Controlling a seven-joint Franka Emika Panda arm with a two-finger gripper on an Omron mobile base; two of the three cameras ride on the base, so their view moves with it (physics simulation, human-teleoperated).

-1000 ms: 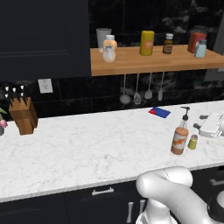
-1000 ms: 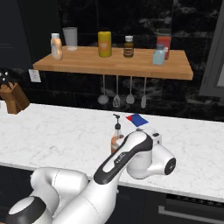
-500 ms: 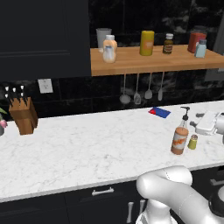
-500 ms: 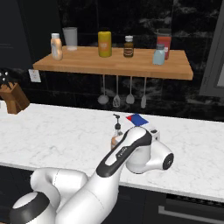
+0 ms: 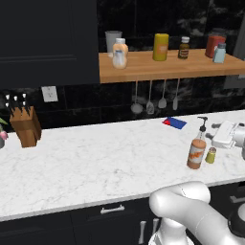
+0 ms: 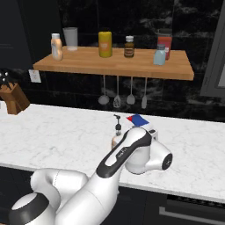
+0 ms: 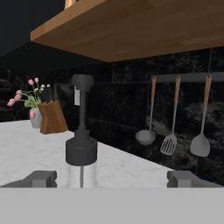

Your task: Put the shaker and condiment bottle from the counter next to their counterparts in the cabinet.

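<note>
The condiment bottle (image 5: pixel 195 152), orange-brown with a dark pump neck, stands on the white marble counter (image 5: pixel 95 162) towards its right end. Just right of it is the tiny yellow-green shaker (image 5: pixel 210 155). My gripper (image 5: pixel 216 135) hovers right of both and points left. In the hand view the gripper (image 7: pixel 113 179) is open, and the bottle's neck (image 7: pixel 82 131) rises ahead between the fingertips (image 7: pixel 41 178), left of centre. My arm hides most of the bottle (image 6: pixel 116 132) in the right base view. On the cabinet (image 5: pixel 167 67) stand the pale blue shaker (image 5: pixel 219 52) and the squat orange-and-white bottle (image 5: pixel 119 52).
A knife block (image 5: pixel 26 125) stands at the counter's far left. A blue and red pad (image 5: pixel 173 123) lies by the back wall. Utensils (image 5: pixel 155 100) hang under the shelf. The shelf also holds a grey cup (image 5: pixel 112 40), a yellow canister (image 5: pixel 161 47), a small dark bottle (image 5: pixel 184 48) and a red container (image 5: pixel 215 45).
My hand has edged a little left and up, closer to the condiment bottle. The jaws stay open, and the bottle and shaker have not moved.
</note>
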